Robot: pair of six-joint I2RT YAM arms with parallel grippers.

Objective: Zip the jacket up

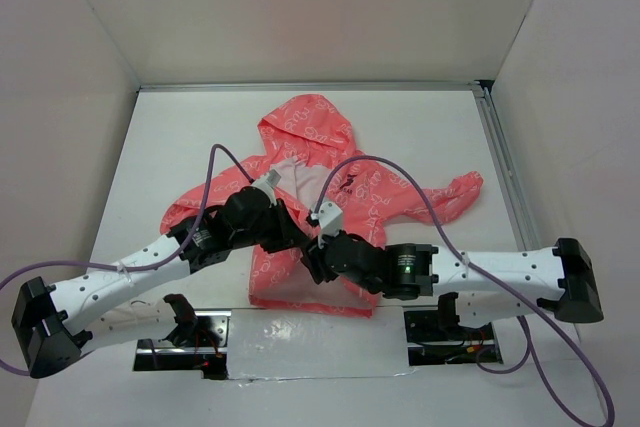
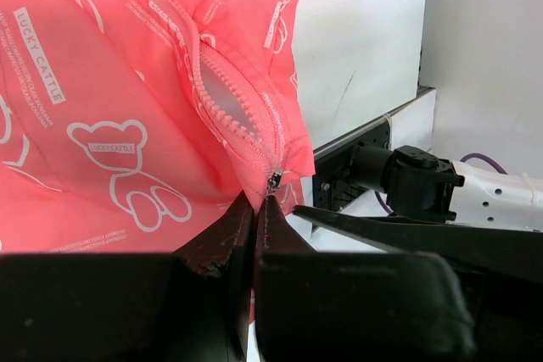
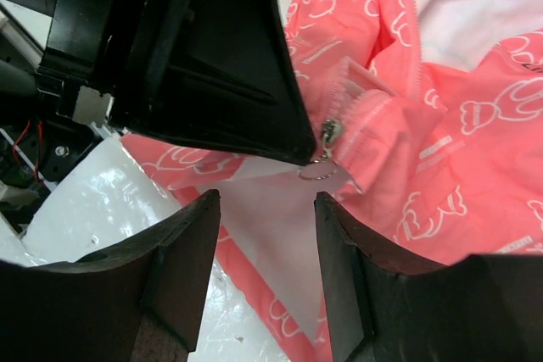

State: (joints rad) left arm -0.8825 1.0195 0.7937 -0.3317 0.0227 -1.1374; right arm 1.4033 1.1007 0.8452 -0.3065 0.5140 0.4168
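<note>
The coral-pink hooded jacket [image 1: 330, 177] with white print lies on the white table, hood toward the back, front open and pale lining showing. My left gripper [image 1: 296, 234] is shut on the jacket's bottom edge just below the zipper slider [image 2: 274, 181], lifting the fabric [image 2: 127, 125]. My right gripper [image 1: 313, 259] is open close beside it. In the right wrist view its fingers [image 3: 188, 243] straddle the pale lining [image 3: 271, 235], just short of the metal slider and pull ring [image 3: 322, 163], which sit at the left gripper's fingertip [image 3: 212, 65].
White walls enclose the table on three sides. A metal rail [image 1: 505, 167] runs along the right edge. Two mounting plates with wiring [image 1: 185, 342] sit at the near edge. Purple cables [image 1: 400, 172] loop over the jacket. One sleeve [image 1: 455, 192] stretches right.
</note>
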